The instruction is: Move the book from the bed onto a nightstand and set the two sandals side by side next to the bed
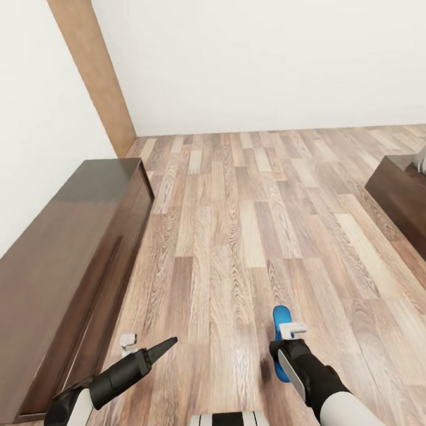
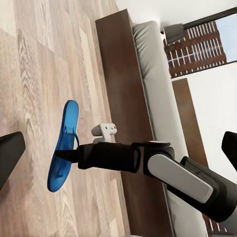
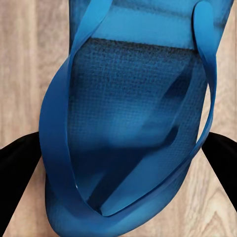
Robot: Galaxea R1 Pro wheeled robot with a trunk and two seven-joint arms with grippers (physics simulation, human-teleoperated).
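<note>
One bright-blue sandal point(image 1: 281, 315) hangs tilted on its edge just above the wood floor, straps facing the right wrist camera point(image 3: 123, 113). My right gripper point(image 1: 281, 355) is shut on the sandal across its width, with black fingers point(image 3: 17, 173) on both sides; the left wrist view shows that grip point(image 2: 66, 155) from the side. My left gripper point(image 1: 165, 345) hovers open and empty over the floor to the left. The bed point(image 1: 406, 202), with a dark frame and grey mattress point(image 2: 150, 79), lies to the right. The book and nightstands are out of view.
A long low dark-brown cabinet point(image 1: 64, 261) runs along the white wall on the left. A wooden door panel point(image 1: 95, 69) stands in the far corner. Plank floor point(image 1: 250, 204) stretches between cabinet and bed. A window point(image 2: 197, 44) shows beyond the bed.
</note>
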